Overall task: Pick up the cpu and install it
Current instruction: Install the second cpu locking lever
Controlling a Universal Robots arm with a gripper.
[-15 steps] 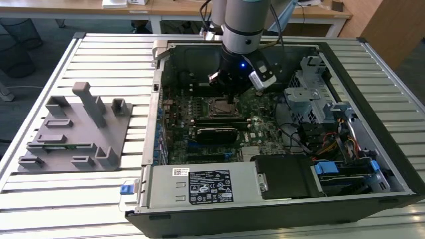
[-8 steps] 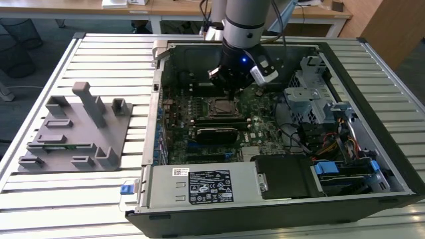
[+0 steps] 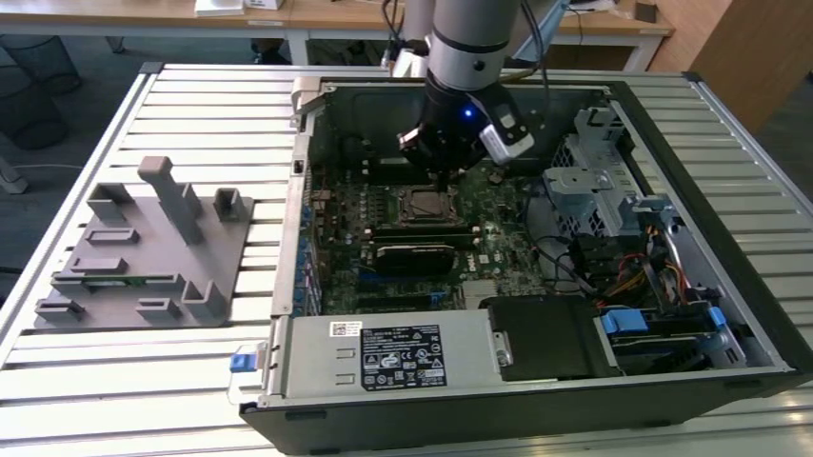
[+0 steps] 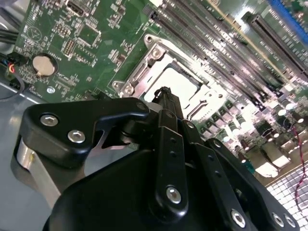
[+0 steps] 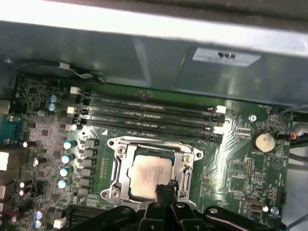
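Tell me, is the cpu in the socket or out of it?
In. The cpu lies flat inside the metal socket frame on the motherboard, with the claw just above its edge.

Open room above the socket frame (image 5: 153, 173), memory slots (image 5: 149, 115) and capacitors (image 5: 67, 163) alongside.

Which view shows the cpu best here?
The first wrist view: the cpu lies flat in the socket frame, its metal top mostly unobstructed. In the second wrist view the end effector covers part of it. The exterior view shows it small, beneath the arm.
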